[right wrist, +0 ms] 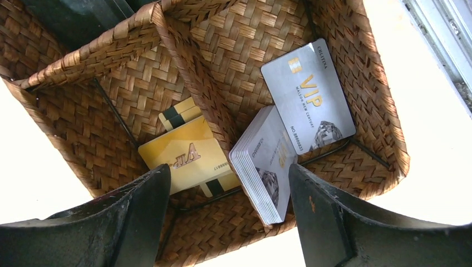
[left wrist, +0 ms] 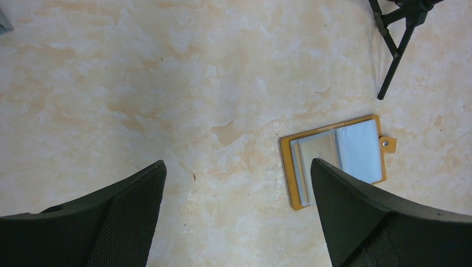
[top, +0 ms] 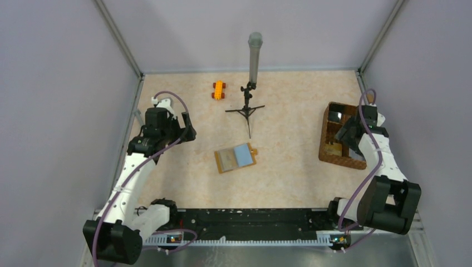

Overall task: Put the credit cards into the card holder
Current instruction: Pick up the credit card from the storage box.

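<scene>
Surroundings: a small orange toy car with dark red wheels sits near the far edge of the beige marbled desk. Just right of it stands a grey microphone on a black tripod stand, one tripod leg reaching toward the wallet without touching it.
Basket: a brown wicker compartment basket rests at the desk's right edge, well apart from the wallet.
In the way: the basket's woven divider and its walls hem in the cards.
Left arm: bent inward over the desk's left side. The left pincer is spread wide above bare desk with nothing between its fingers.
Right arm: folded back over the basket. The right pincer points down into it, spread wide, gripping nothing and clear of the cards.
Card holder: the flat mustard-orange folding wallet lies open mid-desk, snap tab on its right side. A pale blue panel covers its right half and a duller greyish-tan one its left; card or clear sleeve, I cannot tell.
Cards: a silvery grey VIP credit card leans on one compartment's wall. A stack of like grey cards stands tilted beside it, against the divider. Gold VIP cards lie in the next compartment.
</scene>
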Available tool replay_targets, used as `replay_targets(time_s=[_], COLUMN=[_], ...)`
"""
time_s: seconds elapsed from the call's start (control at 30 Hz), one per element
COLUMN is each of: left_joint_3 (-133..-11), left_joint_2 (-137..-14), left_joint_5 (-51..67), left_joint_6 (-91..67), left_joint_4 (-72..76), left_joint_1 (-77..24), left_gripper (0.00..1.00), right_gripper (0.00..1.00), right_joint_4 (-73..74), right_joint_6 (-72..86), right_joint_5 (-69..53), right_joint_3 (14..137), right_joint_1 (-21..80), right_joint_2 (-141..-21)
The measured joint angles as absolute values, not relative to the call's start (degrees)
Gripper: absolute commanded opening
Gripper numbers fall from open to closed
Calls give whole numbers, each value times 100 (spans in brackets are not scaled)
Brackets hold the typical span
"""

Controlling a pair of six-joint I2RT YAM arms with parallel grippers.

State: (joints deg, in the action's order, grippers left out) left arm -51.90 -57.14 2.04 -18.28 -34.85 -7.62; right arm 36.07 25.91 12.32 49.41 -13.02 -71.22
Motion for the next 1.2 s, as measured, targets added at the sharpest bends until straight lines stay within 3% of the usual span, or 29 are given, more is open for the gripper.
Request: replay_targets(time_s=[1.0,1.2], left_joint_3=[-5078,-5054], left_joint_2=[-5601,-5599], left_joint_5=[209,211], left_joint_6=[-1822,-1822], left_joint_4=[-3479,-3479], left_joint_1=[-762,-764], left_gripper=[99,99], right_gripper=[72,60], right_joint_4=[3575,3658], right_joint_6=[2204,2200], right_joint_5=[438,443], right_joint_3=[4845,4853], right_joint_1=[-1330,-1330], right_joint_2=[-7100,-6976])
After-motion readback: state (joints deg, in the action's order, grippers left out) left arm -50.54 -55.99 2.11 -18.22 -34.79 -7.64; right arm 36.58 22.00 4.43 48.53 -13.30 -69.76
